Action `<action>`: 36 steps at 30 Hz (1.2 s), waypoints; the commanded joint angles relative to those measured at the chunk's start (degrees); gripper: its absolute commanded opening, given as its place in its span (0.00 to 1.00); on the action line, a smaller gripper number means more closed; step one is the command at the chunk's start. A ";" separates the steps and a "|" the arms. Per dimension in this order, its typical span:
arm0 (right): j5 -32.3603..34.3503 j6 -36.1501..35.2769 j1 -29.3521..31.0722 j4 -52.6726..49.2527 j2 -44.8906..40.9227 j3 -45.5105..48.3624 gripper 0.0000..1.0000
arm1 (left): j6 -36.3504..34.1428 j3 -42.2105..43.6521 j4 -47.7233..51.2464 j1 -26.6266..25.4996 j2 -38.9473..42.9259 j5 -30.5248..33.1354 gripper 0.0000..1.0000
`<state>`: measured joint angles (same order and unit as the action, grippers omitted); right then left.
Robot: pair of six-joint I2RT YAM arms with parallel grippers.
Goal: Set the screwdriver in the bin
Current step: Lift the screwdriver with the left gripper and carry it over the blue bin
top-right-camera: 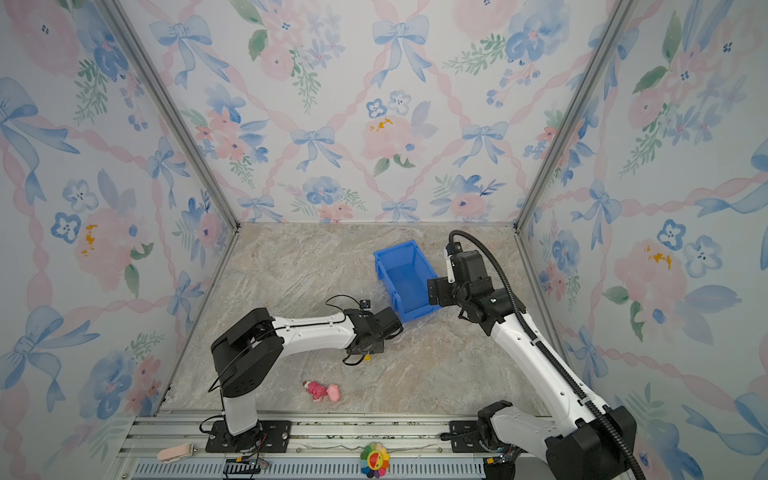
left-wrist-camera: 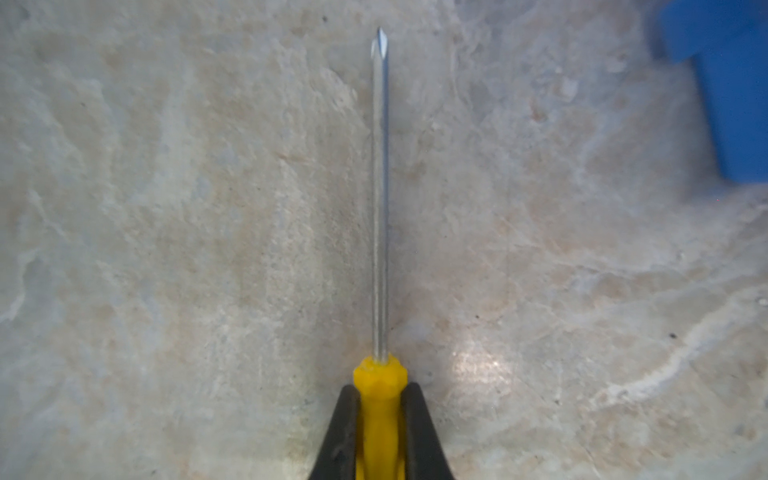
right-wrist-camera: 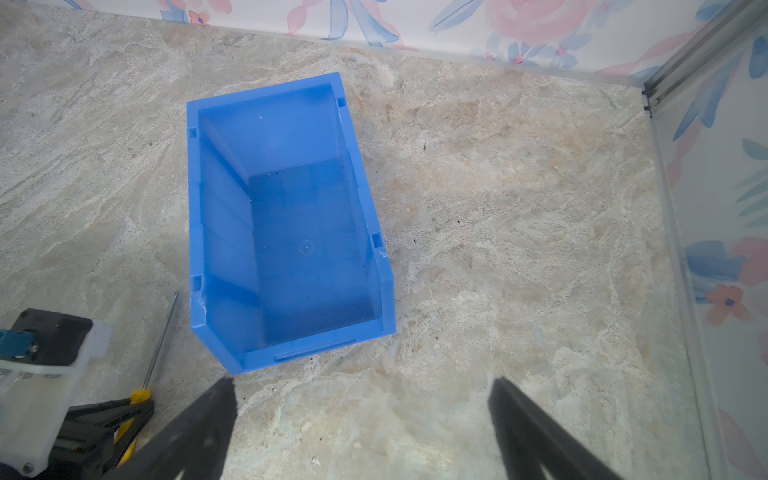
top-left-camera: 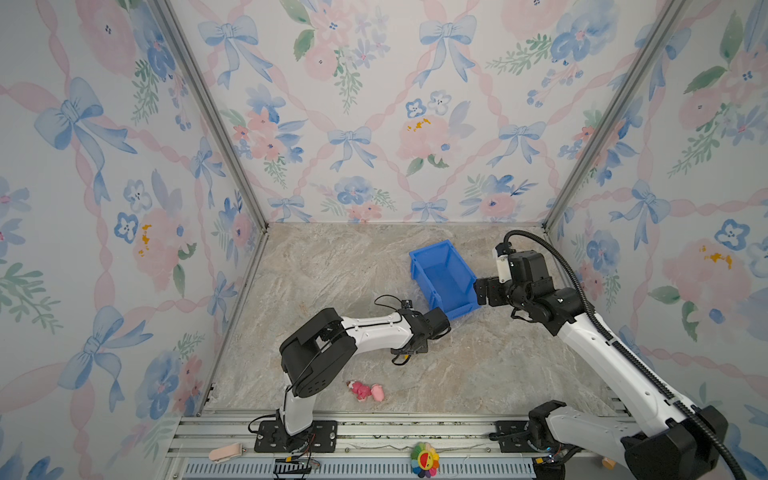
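On my feed a pink toy figure (top-left-camera: 365, 390) lies on its side on the marble-patterned counter (top-left-camera: 316, 266), near the front edge, in both top views. In front of that edge I see aluminium rails (top-left-camera: 395, 430). A rainbow-coloured flower toy (top-left-camera: 424, 459) sits there near the middle. A pale pink object (top-left-camera: 224, 451), which I cannot identify, lies further left. Wallpaper (top-left-camera: 353, 104) with blue bows and pink flowers covers the three walls.
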<state>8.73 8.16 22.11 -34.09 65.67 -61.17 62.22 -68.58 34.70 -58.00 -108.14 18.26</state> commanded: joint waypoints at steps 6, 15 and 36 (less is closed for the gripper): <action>-0.12 1.20 -0.94 -1.86 -2.53 1.83 0.97 | 0.00 -0.64 2.15 0.55 5.85 2.07 0.00; -1.18 2.64 -2.63 -0.96 -3.80 3.57 0.97 | -5.08 -10.81 2.06 3.76 7.91 3.49 0.00; -1.19 3.61 -4.75 -0.90 -5.32 5.30 0.97 | -9.22 -41.31 1.71 6.32 -11.49 -0.85 0.00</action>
<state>7.70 11.14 17.96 -34.11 61.36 -56.69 54.26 -107.33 35.92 -52.42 -117.49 17.96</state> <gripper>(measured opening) 0.968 0.132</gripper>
